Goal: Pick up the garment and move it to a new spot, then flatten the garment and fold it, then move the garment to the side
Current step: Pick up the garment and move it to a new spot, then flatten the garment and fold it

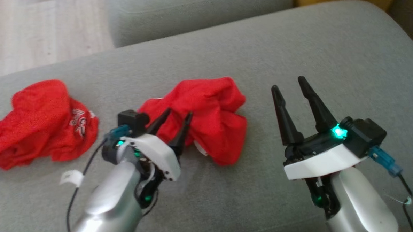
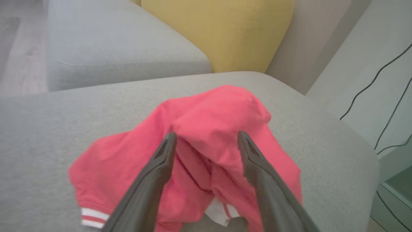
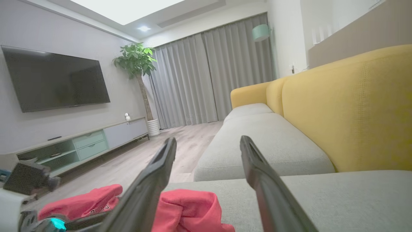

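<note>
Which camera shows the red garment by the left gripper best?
Head view: the whole red garment shows, the left gripper overlapping one edge. Left wrist: close, fingers across it. Right wrist: part, behind a finger.

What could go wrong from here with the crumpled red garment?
The garment lies bunched, so the open left gripper, astride a fold, may pinch several layers and spoil flattening. The open right gripper hangs clear of the cloth; a one-sided pull would likely drag it. A second red garment lies nearby and could get caught.
</note>
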You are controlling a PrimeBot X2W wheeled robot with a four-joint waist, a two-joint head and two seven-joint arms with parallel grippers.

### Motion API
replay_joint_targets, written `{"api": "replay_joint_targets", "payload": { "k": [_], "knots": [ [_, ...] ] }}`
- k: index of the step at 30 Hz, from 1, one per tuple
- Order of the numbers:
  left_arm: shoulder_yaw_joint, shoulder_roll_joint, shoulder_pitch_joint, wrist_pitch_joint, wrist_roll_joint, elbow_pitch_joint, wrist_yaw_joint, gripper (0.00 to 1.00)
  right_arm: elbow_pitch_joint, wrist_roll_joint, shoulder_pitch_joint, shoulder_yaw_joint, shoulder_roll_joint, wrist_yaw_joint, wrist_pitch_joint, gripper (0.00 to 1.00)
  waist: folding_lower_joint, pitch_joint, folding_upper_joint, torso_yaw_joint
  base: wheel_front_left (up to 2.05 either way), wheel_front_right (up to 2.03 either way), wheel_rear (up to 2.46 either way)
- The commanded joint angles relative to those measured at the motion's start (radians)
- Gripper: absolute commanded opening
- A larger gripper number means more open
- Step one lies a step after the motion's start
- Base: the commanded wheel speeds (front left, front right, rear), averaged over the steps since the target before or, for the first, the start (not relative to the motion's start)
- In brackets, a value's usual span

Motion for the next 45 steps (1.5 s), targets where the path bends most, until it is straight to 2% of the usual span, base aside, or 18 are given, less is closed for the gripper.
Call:
{"api": "replay_joint_targets", "payload": {
  "k": [1,4,11,13,15,19,25,29,45],
  "knots": [
    [0.035,0.050,-0.021,-0.015,-0.007,-0.049,-0.006,1.00,-0.035,-0.006,-0.011,0.008,-0.005,-0.001,-0.006,1.00,0.0000,-0.021,0.0000,0.030,0.00,0.00,0.00],
    [0.068,0.108,0.016,-0.036,-0.011,-0.115,0.022,1.00,-0.042,-0.009,-0.001,-0.007,-0.009,-0.001,-0.006,1.00,0.0000,-0.030,0.0000,0.054,0.00,0.00,0.00],
    [0.234,0.226,0.174,-0.079,-0.009,-0.335,0.181,1.00,-0.055,-0.018,0.030,-0.033,-0.021,-0.001,-0.006,1.00,0.0000,-0.044,0.0000,0.097,0.00,0.00,0.00],
    [0.294,0.246,0.233,-0.081,0.010,-0.408,0.224,1.00,-0.062,-0.024,0.043,-0.042,-0.024,-0.001,-0.006,1.00,0.0000,-0.045,0.0000,0.104,0.00,0.00,0.00],
    [0.357,0.248,0.300,-0.082,0.038,-0.487,0.249,1.00,-0.066,-0.032,0.061,-0.063,-0.023,-0.001,-0.006,1.00,0.0000,-0.044,0.0000,0.110,0.00,0.00,0.00],
    [0.475,0.212,0.436,-0.082,0.073,-0.590,0.255,1.00,-0.064,-0.050,0.101,-0.122,-0.014,-0.001,-0.006,1.00,0.0000,-0.046,0.0000,0.115,0.00,0.00,0.00],
    [0.551,0.140,0.543,-0.082,0.133,-0.625,0.236,1.00,-0.038,-0.079,0.129,-0.135,-0.006,-0.001,-0.006,1.00,0.0000,-0.047,0.0000,0.115,0.00,0.00,0.00],
    [0.577,0.105,0.559,-0.082,0.164,-0.622,0.208,1.00,-0.026,-0.082,0.122,-0.136,-0.005,-0.001,-0.006,1.00,0.0000,-0.044,0.0000,0.113,0.00,0.00,0.00],
    [0.627,0.035,0.551,-0.083,0.238,-0.586,0.137,1.00,0.003,-0.079,0.111,-0.133,-0.005,-0.001,-0.006,1.00,0.0000,-0.041,0.0000,0.111,0.00,0.00,0.00]
  ]
}}
